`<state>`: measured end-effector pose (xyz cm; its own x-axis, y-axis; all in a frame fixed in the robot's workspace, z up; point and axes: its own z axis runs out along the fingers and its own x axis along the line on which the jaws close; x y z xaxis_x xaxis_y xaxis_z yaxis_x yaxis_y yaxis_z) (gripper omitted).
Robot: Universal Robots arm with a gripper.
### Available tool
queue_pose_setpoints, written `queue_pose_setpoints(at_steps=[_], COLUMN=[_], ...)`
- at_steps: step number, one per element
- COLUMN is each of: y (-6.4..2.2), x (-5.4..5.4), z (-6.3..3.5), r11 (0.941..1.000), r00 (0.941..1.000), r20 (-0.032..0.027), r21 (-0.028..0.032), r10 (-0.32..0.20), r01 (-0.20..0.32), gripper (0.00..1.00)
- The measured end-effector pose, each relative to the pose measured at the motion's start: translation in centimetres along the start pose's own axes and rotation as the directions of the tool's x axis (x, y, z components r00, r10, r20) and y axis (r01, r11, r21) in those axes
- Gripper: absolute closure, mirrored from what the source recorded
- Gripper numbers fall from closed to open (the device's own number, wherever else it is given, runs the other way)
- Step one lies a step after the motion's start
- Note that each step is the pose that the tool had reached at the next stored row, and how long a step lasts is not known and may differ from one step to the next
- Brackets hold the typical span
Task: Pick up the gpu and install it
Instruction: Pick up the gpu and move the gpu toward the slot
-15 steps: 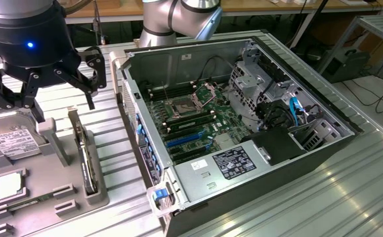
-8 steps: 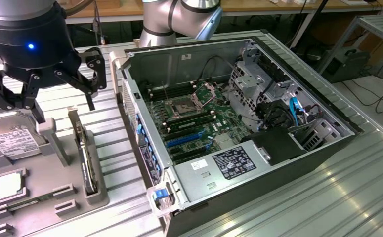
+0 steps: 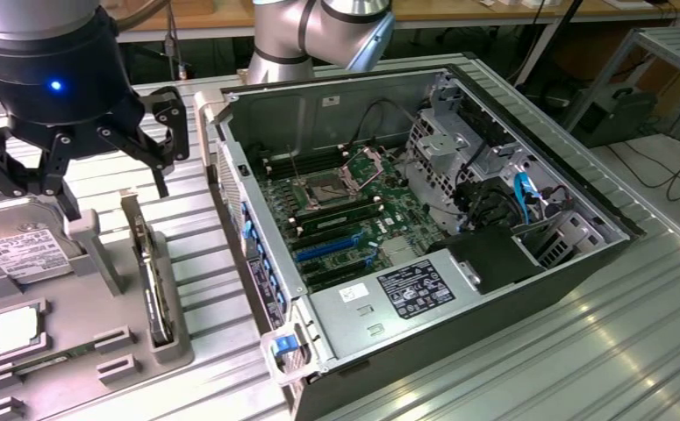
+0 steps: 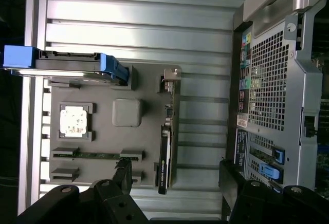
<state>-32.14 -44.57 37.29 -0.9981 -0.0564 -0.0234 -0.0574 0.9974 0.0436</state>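
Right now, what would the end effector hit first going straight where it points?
Most likely the gpu, standing on edge in the grey tray; the end effector hangs open above it, though depth is unclear.

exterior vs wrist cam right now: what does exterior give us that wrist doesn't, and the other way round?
Exterior, not wrist: the open case's inside, with the motherboard and blue cables.
Wrist, not exterior: the case's rear vent grille and port column, seen face on.
Shared: the gpu standing on edge in the grey tray, the hard drive, the chip, and the gripper over the tray, jaws open, holding nothing.
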Motion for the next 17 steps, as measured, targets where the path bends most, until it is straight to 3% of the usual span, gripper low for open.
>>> queue_pose_setpoints(at_steps=[17], y=[-0.09], x=[0.03], z=[0.44], r11=[1.0000], r00=[1.0000], r20=[0.0001], r21=[0.0000], r10=[0.000], r01=[0.000], gripper=[0.22])
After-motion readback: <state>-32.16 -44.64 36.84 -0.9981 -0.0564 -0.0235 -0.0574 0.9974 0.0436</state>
